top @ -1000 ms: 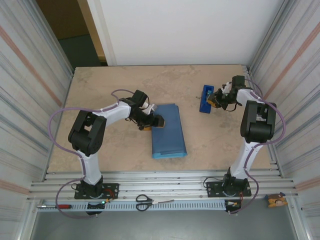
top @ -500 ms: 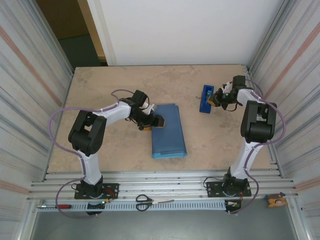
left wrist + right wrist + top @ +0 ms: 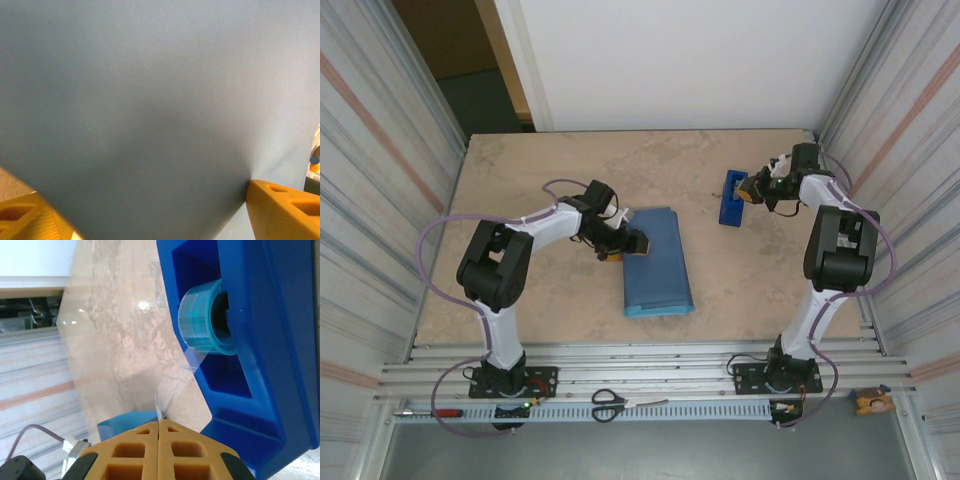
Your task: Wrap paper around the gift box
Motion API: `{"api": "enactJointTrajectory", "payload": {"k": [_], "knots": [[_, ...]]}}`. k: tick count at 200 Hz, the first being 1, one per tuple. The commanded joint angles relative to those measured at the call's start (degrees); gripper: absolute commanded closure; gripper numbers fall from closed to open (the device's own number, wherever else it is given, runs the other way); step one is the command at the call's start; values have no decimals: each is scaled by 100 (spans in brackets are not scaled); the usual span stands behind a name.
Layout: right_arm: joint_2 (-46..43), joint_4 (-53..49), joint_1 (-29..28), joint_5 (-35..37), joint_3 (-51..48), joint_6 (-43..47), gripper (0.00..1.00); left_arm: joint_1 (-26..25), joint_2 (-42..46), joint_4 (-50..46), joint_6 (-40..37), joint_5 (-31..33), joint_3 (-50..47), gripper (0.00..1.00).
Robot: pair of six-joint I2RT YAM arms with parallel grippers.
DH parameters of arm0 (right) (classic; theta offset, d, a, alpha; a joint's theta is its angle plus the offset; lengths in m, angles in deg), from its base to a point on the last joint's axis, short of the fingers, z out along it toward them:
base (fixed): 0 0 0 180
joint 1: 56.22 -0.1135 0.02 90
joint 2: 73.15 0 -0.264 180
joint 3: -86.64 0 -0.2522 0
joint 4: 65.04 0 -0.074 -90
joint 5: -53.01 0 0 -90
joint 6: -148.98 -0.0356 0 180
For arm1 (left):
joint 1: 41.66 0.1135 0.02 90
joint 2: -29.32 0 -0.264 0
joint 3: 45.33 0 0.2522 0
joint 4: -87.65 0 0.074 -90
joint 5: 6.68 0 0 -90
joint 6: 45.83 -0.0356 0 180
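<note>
Two arms at work: one on the paper, one on the tape

The left arm folds at the elbow and reaches right across the table [image 3: 520,170], wrist low, so the left gripper [image 3: 623,247] sits at the left edge of the paper [image 3: 658,265]. Its orange fingers [image 3: 280,205] are spread wide, with the sheet's face running between them. One tip touches the paper at a soft crease. Whether they squeeze anything under it cannot be told.

The paper lies near the middle of the table, folded into a flat oblong. It is matte and smooth, slate blue on top, with a lighter blue strip along its near edge.

The right arm stretches almost straight toward the far right corner, its wrist turned left. The right gripper [image 3: 159,427] is closed tight, its ribbed orange fingers meeting flush and pinching the end of a clear tape strip [image 3: 175,385]. The strip is glossy and see-through, and runs slack from a teal-cored tape roll [image 3: 202,320]. The roll is seated in a tape dispenser [image 3: 270,340] of hard, bright blue moulded plastic that sits on the mottled beige tabletop, well to the right of the paper.
</note>
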Motion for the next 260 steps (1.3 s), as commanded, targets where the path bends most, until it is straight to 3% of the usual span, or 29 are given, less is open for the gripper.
{"api": "enactJointTrajectory", "payload": {"k": [1, 88, 141, 223, 260], "knots": [[-479, 54, -25, -360, -430, -250, 100, -133, -588, -99, -76, 635, -363, 15], [-1128, 659, -98, -325, -1967, -502, 100, -133, -604, -93, -66, 611, -361, 15], [-1051, 819, -128, -241, -2160, -503, 100, -133, -600, -110, -62, 618, -353, 15], [-597, 623, -183, 747, -2275, 17, 100, -133, -617, -116, -62, 634, -346, 15], [-422, 599, -186, 840, -2279, 148, 100, -133, -621, -121, -62, 635, -343, 15]]}}
